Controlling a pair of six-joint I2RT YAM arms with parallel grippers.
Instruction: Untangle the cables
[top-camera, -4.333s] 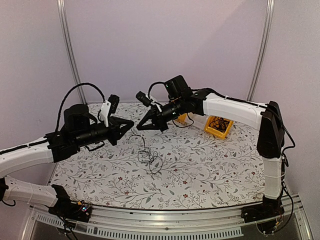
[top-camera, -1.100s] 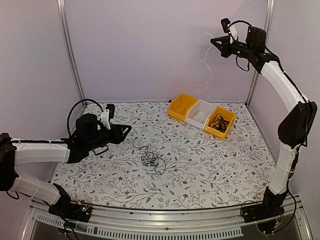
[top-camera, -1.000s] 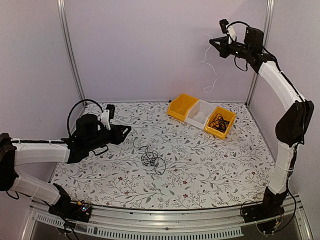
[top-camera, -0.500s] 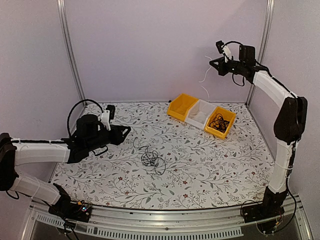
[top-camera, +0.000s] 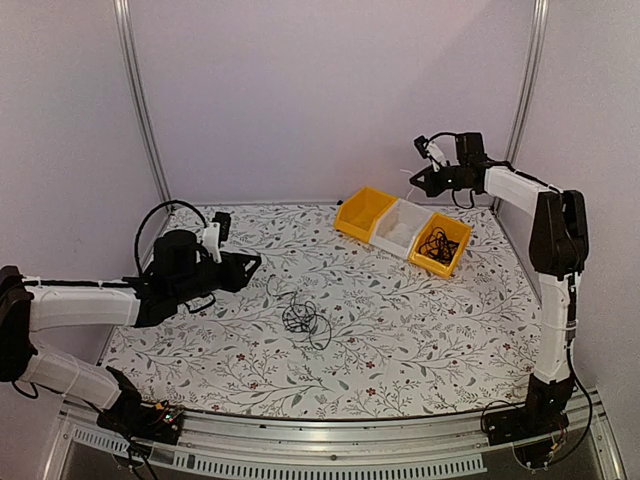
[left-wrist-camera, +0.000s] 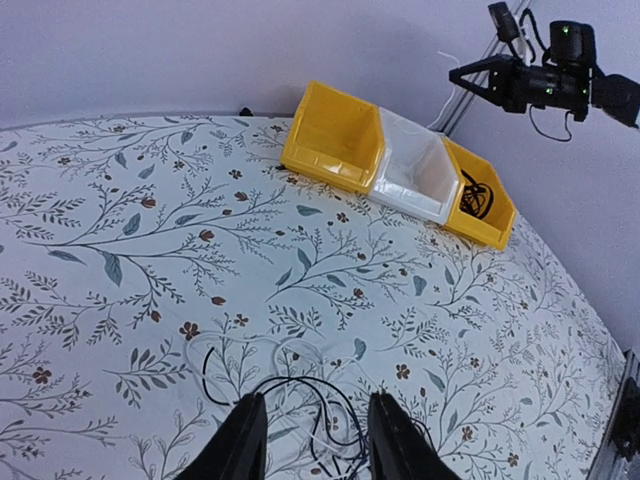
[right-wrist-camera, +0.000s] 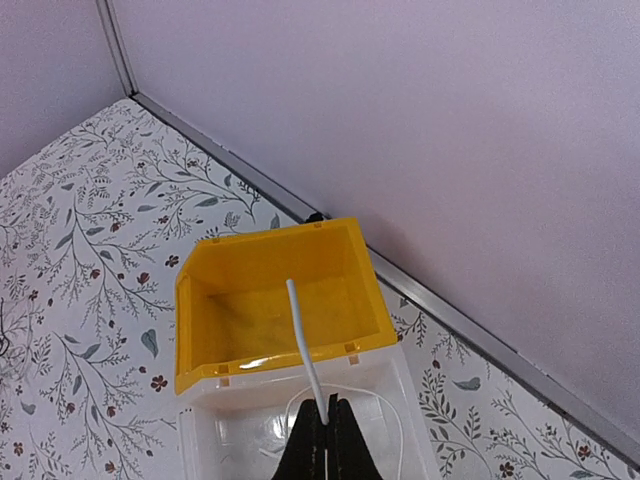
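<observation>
Cables (top-camera: 303, 318) lie tangled on bench (top-camera: 450, 330) just ahead of left gripper (left-wrist-camera: 312, 408), jaws apart, while right gripper (right-wrist-camera: 322, 412), clamped on a white cable (right-wrist-camera: 303, 345), hangs it over white bin (right-wrist-camera: 195, 420), likely sorting by colour.

Back wall (top-camera: 330, 90): pale lilac, plain and matt, across 12 o'clock.
Left wall (top-camera: 50, 150): same lilac, closing in at 9 o'clock.
Right wall (top-camera: 605, 120): same lilac, at 3 o'clock.
Posts: two silver metal uprights in the far corners, left post (top-camera: 138, 100) at 11 o'clock, right post (top-camera: 526, 90) at 1 o'clock.
Table (top-camera: 400, 350): fills the middle, under a white cloth printed with grey-green sprigs and small reddish flowers.
Rail (top-camera: 330, 435): ribbed aluminium strip along the table's near edge, 6 o'clock.
Skirting (top-camera: 270, 203): thin metal strip where table meets back wall.
Light: soft, even, no hard shadows.
</observation>
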